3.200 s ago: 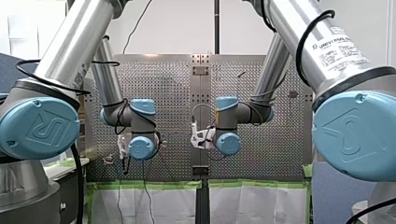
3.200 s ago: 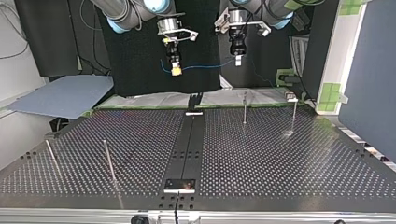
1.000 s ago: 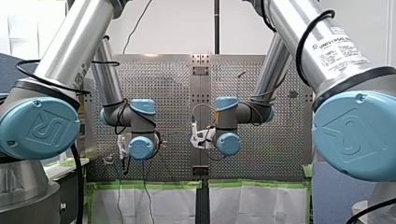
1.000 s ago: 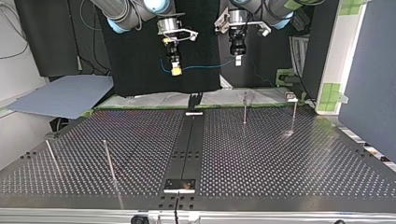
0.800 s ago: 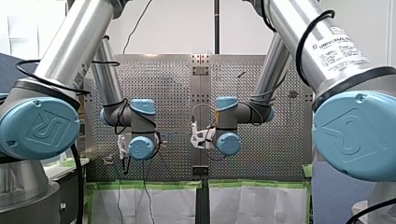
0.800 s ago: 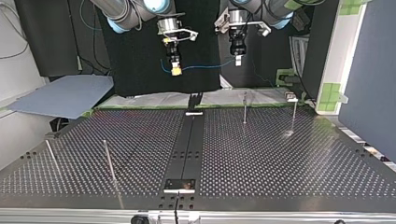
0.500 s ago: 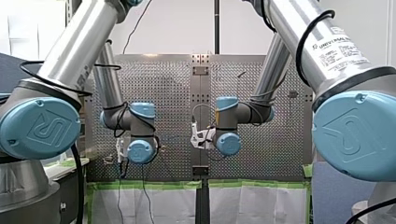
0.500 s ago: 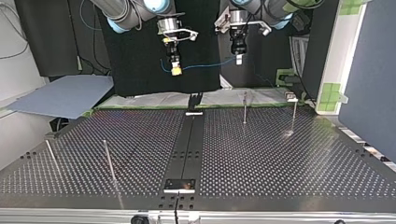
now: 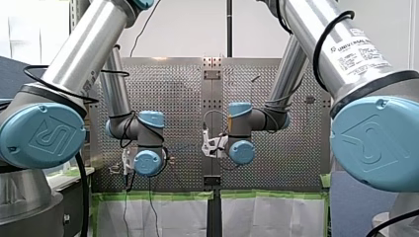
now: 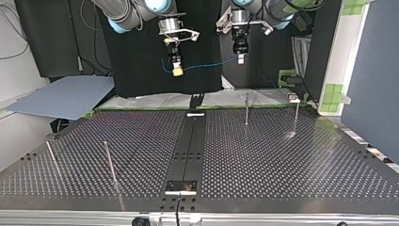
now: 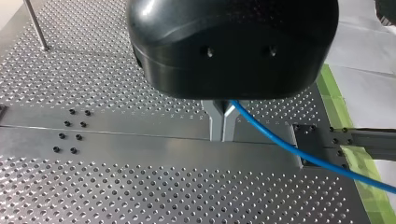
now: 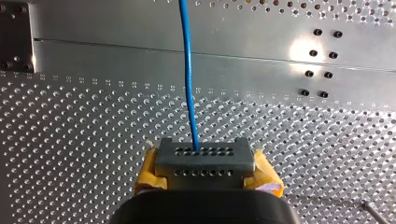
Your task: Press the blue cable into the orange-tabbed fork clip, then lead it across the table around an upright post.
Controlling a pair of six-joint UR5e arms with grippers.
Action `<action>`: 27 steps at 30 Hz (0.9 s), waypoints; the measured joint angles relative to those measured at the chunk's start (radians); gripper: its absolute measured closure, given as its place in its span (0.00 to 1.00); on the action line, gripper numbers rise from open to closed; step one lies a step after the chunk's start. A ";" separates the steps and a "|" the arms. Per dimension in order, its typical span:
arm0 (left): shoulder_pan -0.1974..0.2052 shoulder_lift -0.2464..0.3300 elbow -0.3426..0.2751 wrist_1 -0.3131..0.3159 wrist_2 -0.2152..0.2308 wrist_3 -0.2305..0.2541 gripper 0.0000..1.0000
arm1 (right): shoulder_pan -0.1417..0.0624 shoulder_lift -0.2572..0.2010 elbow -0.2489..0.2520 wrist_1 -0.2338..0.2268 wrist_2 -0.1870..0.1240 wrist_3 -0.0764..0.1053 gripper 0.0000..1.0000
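The blue cable (image 10: pixel 207 65) hangs in the air above the surface (image 10: pixel 282 160), strung between my left end effector (image 11: pixel 222 135) and right end effector (image 12: pixel 204 158), both clamped on it. Clipping and rounding a post (image 10: pixel 246 109) both remain; I can't make out the clip.

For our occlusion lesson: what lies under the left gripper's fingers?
The perforated metal table's plain centre strip; the thin blue cable leaves between the fingers. The black housing hides their bases.
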 joint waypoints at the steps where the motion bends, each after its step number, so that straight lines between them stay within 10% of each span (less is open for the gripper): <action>1: 0.000 0.000 0.000 0.000 0.000 0.000 0.99 | 0.000 0.000 0.000 0.000 0.000 0.000 1.00; 27: 0.000 0.000 0.000 0.000 0.000 0.000 0.99 | 0.034 0.066 0.005 0.161 -0.008 0.006 1.00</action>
